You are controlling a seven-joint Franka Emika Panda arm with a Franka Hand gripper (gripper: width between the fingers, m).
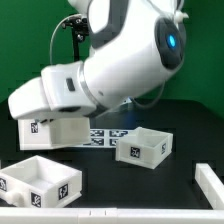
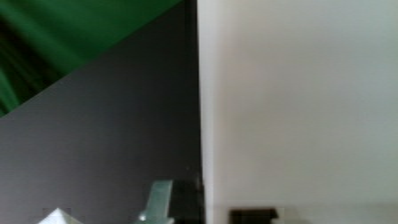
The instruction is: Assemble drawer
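The drawer's white cube casing [image 1: 58,132] is held up at the exterior view's left with a black-and-white tag on its front. My gripper [image 1: 52,112] is right at its top, mostly hidden by the arm. In the wrist view a broad white casing wall [image 2: 294,100] fills one side. One translucent finger [image 2: 160,202] stands just beside that wall with its dark pad pressed against it. The other finger is hidden. One open-top tray [image 1: 141,146] lies right of centre. The second tray [image 1: 40,180] lies at the front left.
The marker board [image 1: 104,135] lies flat between the casing and the right tray. The big white robot arm [image 1: 130,55] hangs over the middle. A white part [image 1: 210,185] sits at the front right, and a white strip [image 1: 100,211] runs along the front edge.
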